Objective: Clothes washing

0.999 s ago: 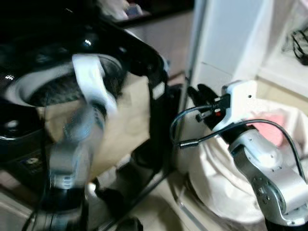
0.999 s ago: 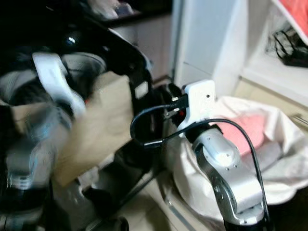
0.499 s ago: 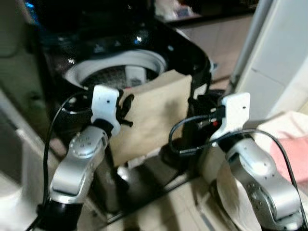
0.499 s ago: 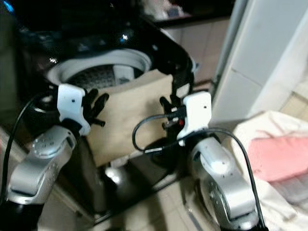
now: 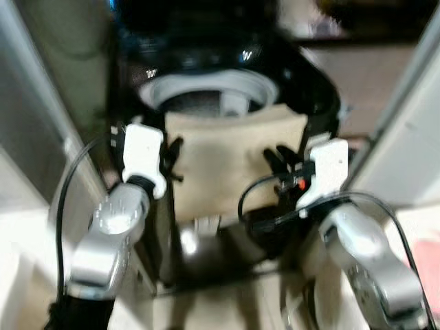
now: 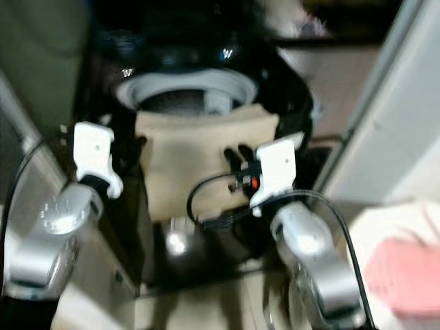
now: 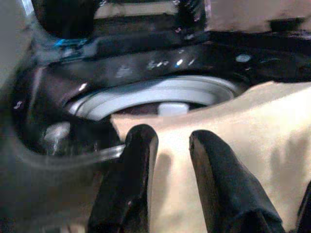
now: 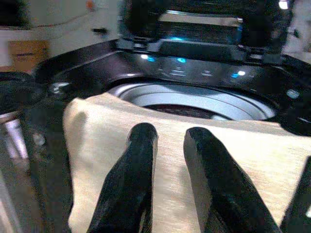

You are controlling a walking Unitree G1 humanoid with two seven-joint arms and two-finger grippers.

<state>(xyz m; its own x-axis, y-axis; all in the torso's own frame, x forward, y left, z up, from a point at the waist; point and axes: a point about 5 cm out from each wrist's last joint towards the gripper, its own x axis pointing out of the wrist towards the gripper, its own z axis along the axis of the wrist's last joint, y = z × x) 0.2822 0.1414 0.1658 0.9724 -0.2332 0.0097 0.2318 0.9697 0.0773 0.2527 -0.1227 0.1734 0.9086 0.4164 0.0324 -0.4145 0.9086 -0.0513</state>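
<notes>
Black top-loading washing machine (image 5: 206,65) stands ahead, its drum open. Beige rectangular cloth (image 5: 230,161) drapes over its front rim. Left hand (image 7: 170,160) and right hand (image 8: 167,145), fingers slightly parted and gripping nothing, hover at the cloth's opposite edges.

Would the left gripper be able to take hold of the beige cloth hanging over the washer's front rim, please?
Probably yes: the left gripper is open, right at the beige cloth's corner, with nothing between them.

The washer (image 5: 206,103) and beige cloth (image 5: 234,161) are seen from above by both eye views; each wrist view is aimed closely along its fingers at them.
</notes>
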